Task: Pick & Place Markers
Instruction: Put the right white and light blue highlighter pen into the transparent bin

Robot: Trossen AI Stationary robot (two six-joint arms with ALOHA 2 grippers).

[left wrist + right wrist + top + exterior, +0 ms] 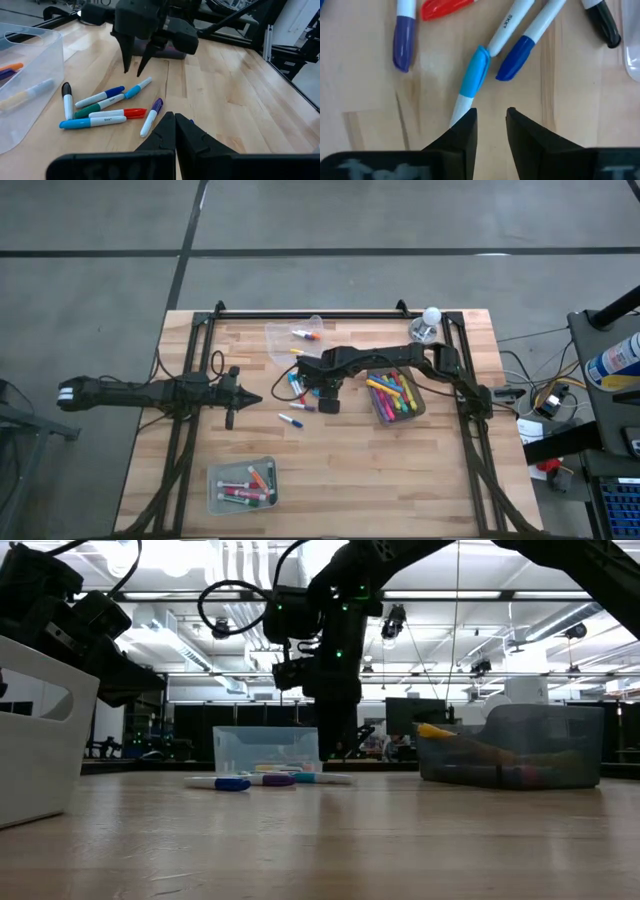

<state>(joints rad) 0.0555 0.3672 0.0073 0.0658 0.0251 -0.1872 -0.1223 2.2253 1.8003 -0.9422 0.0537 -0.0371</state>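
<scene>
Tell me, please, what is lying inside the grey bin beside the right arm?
The grey bin holds a heap of markers: yellow, pink, green and red ones show. Those lying underneath are covered.

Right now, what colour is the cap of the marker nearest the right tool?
Light blue cap, clearest in the right wrist view.

My right gripper (490,122) points down at the wooden table (365,90), its two dark fingers (465,132) parted by a narrow gap with nothing between them. The white end of a light-blue-capped marker (472,80) lies just at my one fingertip; contact cannot be told. Beside it lies a dark-blue-capped marker (530,35), roughly parallel. A purple-capped marker (404,37) lies apart to one side, a red cap (445,7) near the frame edge. A black-capped marker (602,20) lies at the far side, next to a clear bin's edge (631,57).
</scene>
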